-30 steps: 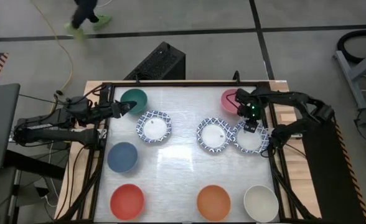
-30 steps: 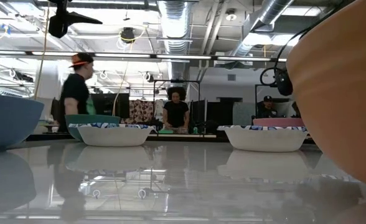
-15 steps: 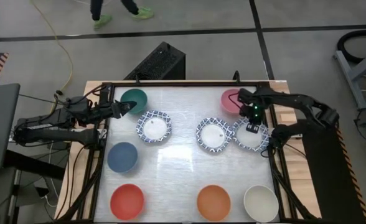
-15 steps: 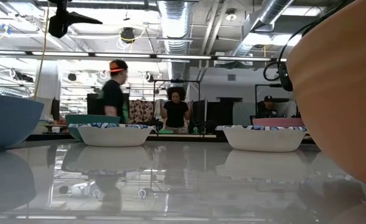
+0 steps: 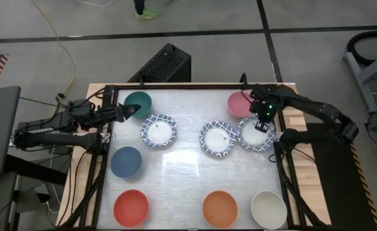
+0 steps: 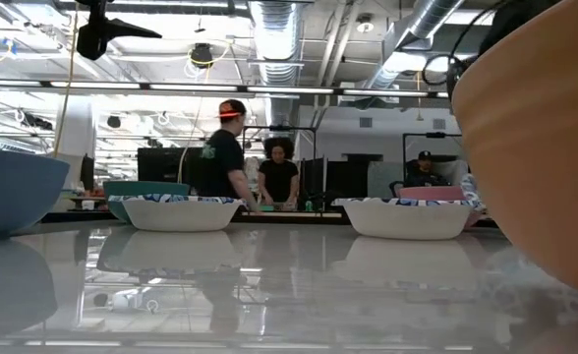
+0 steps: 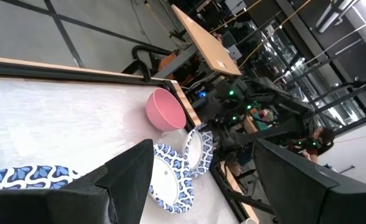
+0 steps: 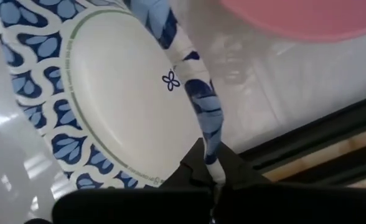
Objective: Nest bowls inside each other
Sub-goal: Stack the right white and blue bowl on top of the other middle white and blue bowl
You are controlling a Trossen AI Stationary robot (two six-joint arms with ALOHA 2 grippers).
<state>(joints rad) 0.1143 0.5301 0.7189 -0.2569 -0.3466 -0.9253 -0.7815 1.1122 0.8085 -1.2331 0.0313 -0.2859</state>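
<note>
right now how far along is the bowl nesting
Done: nothing is nested; the green bowl, blue bowl and the others sit singly. In hand: the right gripper has pinched the rim of a patterned bowl, tilting it. The left gripper hangs open by the green bowl. Left: all the stacking.

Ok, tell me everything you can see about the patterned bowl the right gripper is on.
The patterned bowl is shallow and round, white inside with a blue leaf band at the rim. It looks like paper. It sits near the table's right edge, tilted, beside the pink bowl and another patterned bowl. The right gripper is shut on its rim.
</note>
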